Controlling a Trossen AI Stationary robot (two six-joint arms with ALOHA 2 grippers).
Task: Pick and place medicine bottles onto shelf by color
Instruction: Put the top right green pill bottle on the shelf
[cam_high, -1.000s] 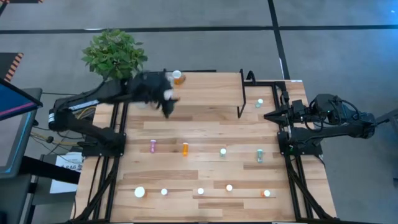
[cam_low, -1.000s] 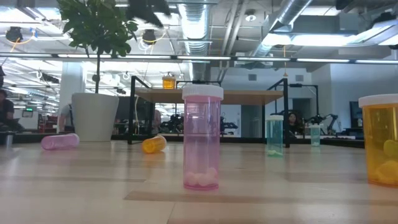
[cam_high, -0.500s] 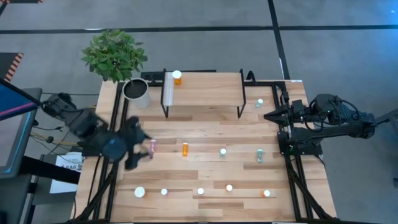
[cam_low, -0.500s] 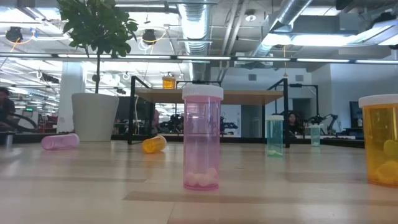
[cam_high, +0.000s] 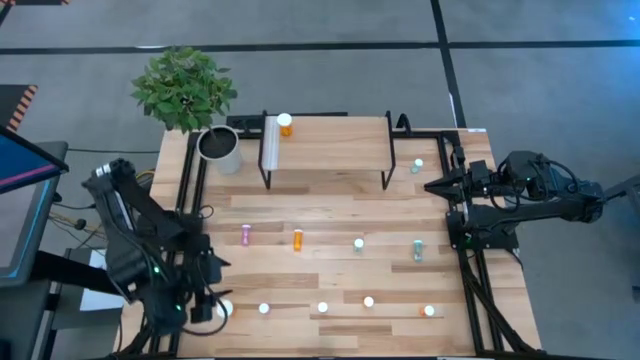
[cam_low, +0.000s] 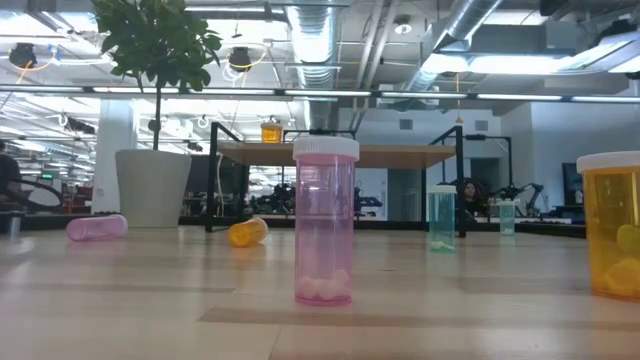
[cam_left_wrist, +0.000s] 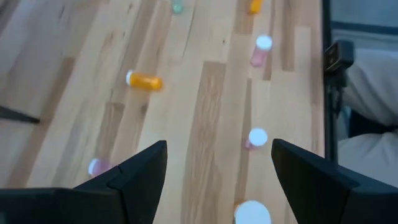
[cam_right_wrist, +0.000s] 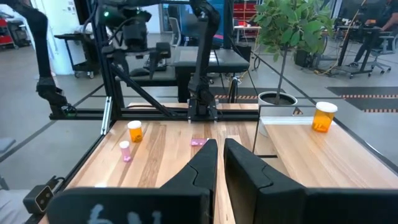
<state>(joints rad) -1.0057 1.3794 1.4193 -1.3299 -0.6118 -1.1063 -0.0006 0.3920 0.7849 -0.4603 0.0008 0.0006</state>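
Observation:
The shelf stands at the table's far side; one orange bottle stands on its left end and also shows in the right wrist view. Other bottles stand or lie on the table: a pink one and an orange one lying in the middle, teal ones to the right, and a row along the near edge. My left gripper is open and empty above the near left corner, beside a white-capped bottle. My right gripper is shut and empty at the table's right edge.
A white plant pot with a green plant stands left of the shelf. A teal bottle stands between the shelf's right legs and my right gripper. In the low view a pink bottle stands in front and an orange one at the right.
My left gripper has swung from the shelf's left end, by the orange bottle there, toward the table's near left corner and come down a little. The orange bottle stays standing on the shelf. My right arm has kept still.

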